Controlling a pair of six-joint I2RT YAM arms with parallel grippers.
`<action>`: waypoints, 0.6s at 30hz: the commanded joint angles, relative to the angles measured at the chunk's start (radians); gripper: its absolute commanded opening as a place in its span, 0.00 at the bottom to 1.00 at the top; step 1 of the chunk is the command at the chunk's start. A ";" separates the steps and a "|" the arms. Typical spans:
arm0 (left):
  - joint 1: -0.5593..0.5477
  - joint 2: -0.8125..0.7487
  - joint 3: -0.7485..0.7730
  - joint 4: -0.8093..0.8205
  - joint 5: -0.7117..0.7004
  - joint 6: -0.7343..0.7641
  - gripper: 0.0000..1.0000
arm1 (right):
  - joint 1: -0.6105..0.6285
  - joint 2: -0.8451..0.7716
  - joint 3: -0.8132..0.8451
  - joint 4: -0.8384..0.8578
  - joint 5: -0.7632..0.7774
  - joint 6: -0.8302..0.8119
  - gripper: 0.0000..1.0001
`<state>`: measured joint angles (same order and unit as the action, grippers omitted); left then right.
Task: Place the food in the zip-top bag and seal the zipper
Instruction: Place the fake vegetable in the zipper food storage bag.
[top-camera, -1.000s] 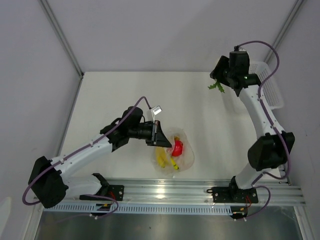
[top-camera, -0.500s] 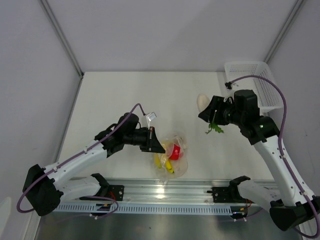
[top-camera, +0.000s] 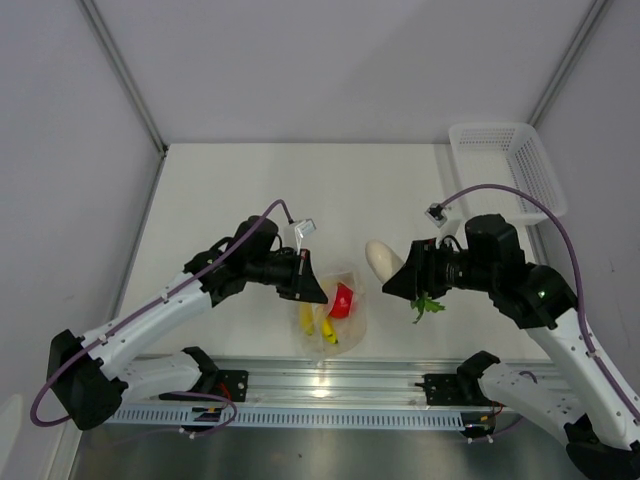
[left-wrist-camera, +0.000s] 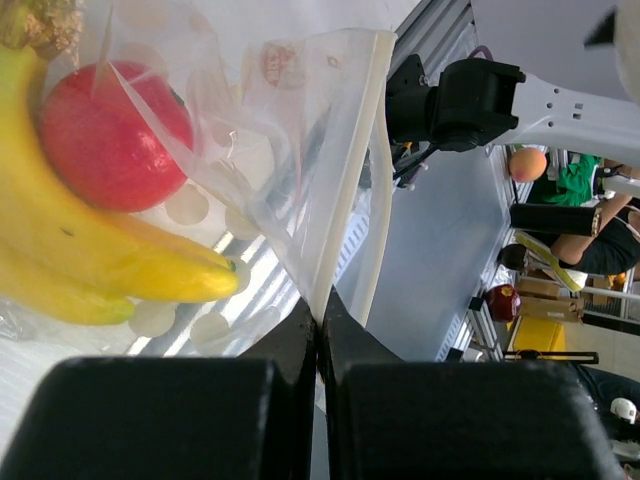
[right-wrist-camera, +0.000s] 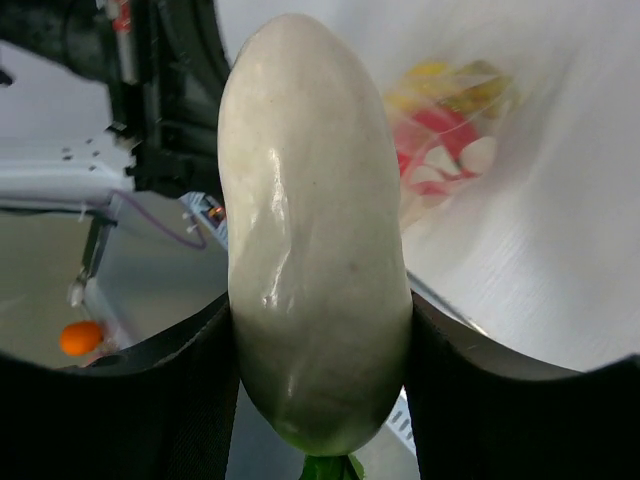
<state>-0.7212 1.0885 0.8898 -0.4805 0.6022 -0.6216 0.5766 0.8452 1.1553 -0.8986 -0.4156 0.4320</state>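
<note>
The clear zip-top bag (top-camera: 335, 315) hangs near the table's front edge, its rim pinched in my left gripper (top-camera: 313, 290), which is shut on it. Inside the bag lie the yellow banana bunch (top-camera: 318, 325) and the round red fruit (top-camera: 341, 300); the left wrist view shows the banana bunch (left-wrist-camera: 90, 255), the red fruit (left-wrist-camera: 115, 150) and the bag's whitish zipper strip (left-wrist-camera: 345, 190) standing open. My right gripper (top-camera: 392, 281) is shut on the white radish (top-camera: 381, 259), its green leaves (top-camera: 428, 304) trailing behind. The radish (right-wrist-camera: 315, 260) points toward the bag (right-wrist-camera: 450, 150), just right of it.
A white mesh basket (top-camera: 505, 165) stands at the back right corner. The aluminium rail (top-camera: 330, 385) runs along the near edge below the bag. Grey walls close in the table at the left, back and right.
My right arm has swung the radish from beside the basket down and left to just right of the bag. My left gripper has shifted the bag's rim slightly and kept its hold.
</note>
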 joint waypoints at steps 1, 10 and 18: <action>0.005 0.007 0.011 0.013 0.001 0.023 0.01 | 0.041 -0.028 0.014 -0.002 -0.171 0.048 0.00; 0.005 0.011 0.046 0.042 0.025 0.013 0.00 | 0.255 0.005 0.038 -0.080 -0.072 0.220 0.00; 0.005 0.050 0.093 0.106 0.082 -0.007 0.00 | 0.424 -0.011 -0.023 -0.034 0.011 0.496 0.00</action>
<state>-0.7212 1.1339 0.9237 -0.4397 0.6373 -0.6212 0.9787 0.8501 1.1496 -0.9440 -0.4591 0.7883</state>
